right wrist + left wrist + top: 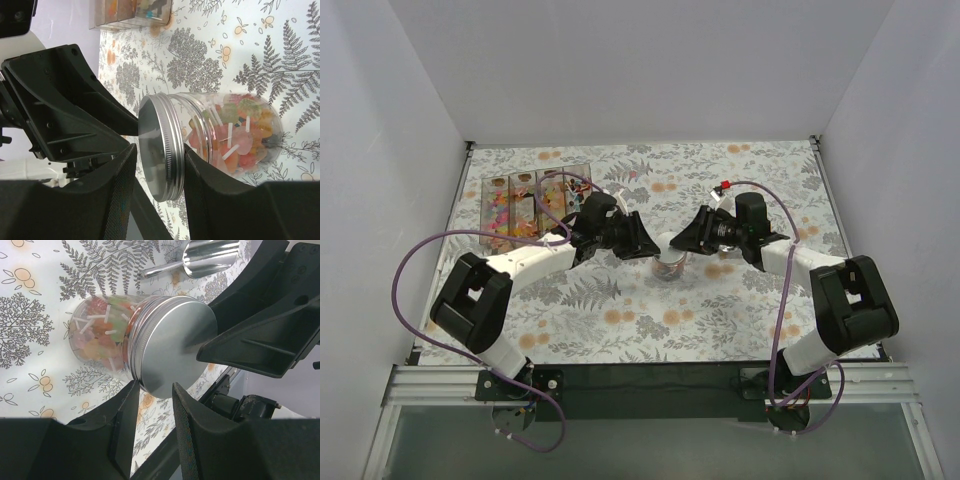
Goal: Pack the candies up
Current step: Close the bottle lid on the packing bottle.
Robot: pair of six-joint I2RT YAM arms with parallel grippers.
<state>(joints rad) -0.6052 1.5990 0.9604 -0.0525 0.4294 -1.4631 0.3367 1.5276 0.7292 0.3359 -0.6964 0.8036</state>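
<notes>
Metal on top: a screw lid point(150, 145) sits on the clear jar point(100, 335), mid-table on the fern-print tablecloth point(720, 320), between the two arms. The jar body is packed with candies point(242, 135) in mixed orange, pink and yellow, up to the neck as far as the wall shows.

Fingers of the left gripper point(155, 387) are parted by a narrow gap, with the tips overlapping the lid rim. The right gripper point(160, 150) has the same posture from the opposite side, and the lid's edge-on profile fills its gap. In neither wrist view can I tell whether the pads bear on the lid or merely sit in front of it. Grip is unconfirmed for both.

Nearby, the metal scoop point(210, 257) lies on the cloth just beyond the jar, not held. At far left, the compartment tray point(495, 185) holds more loose sweets.

Assessment: filling looks done and the lid is on, so the task is at a late stage. Left, by my reading: seat or tighten the lid (thread engagement not visible), then let go.
</notes>
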